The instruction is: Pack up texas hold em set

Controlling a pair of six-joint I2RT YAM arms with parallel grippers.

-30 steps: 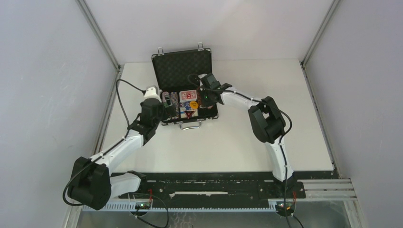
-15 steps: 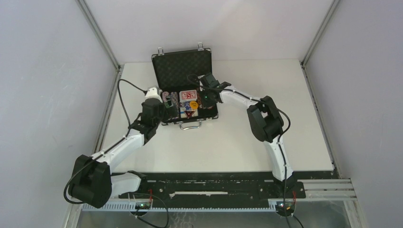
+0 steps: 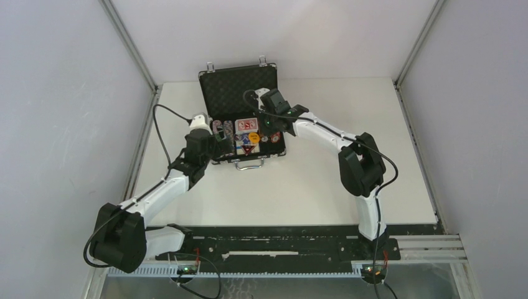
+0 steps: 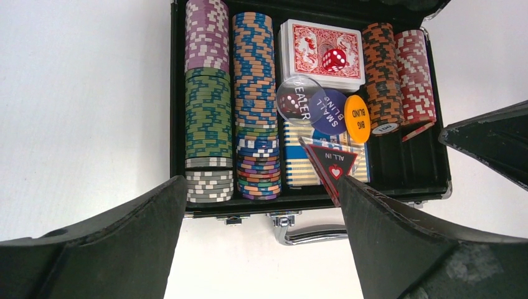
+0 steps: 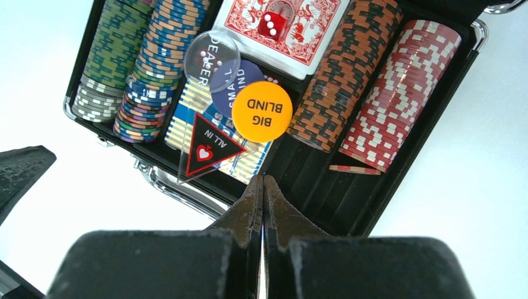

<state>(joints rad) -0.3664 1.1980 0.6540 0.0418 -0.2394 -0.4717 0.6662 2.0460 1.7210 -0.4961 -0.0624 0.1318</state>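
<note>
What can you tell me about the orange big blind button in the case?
The big blind button is a flat round disc, bright orange and smooth like plastic, with BIG BLIND printed on it in black. It lies face up in the middle of the open case, overlapping the edge of the purple small blind button and partly covering the blue striped deck. Its other side is close beside the row of orange and black chips; whether they touch is unclear.
</note>
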